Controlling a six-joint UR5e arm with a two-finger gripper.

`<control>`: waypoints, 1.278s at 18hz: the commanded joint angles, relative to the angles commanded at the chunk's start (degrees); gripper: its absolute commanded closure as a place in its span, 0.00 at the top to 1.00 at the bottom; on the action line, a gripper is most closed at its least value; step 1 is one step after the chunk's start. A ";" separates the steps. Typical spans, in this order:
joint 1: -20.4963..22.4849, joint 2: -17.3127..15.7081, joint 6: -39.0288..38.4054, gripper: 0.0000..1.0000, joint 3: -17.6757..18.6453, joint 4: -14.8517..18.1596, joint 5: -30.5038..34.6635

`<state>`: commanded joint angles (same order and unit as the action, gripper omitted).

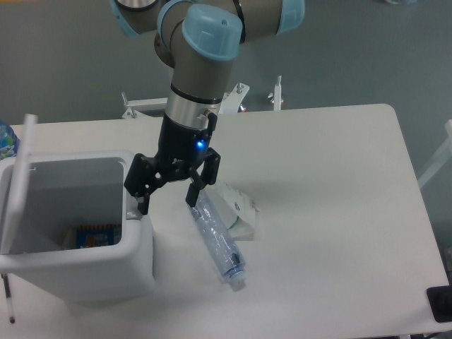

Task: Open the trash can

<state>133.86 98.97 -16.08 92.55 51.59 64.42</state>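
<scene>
White trash can [106, 265], black claw [167, 198] (blue light glowing), clear bottle [219, 241], white table [332, 212].

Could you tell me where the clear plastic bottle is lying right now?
The clear plastic bottle lies on the table, right of the trash can, beside the gripper.

Surface: we see a white table [339, 212] | on it at left: white trash can [106, 272], lid up | beside it, mid-table: clear plastic bottle [219, 244] lying flat, touching a crumpled white packet [240, 208] | far-left edge: part of a blue-labelled bottle [7, 141]
</scene>
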 joint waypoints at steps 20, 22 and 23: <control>16.34 -0.18 22.57 1.00 -8.97 -0.44 0.62; 18.18 -0.18 28.79 1.00 -8.62 -0.44 0.70; 19.41 -0.18 31.79 1.00 -8.53 -0.35 0.70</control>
<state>153.27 98.79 15.70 84.02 51.24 65.13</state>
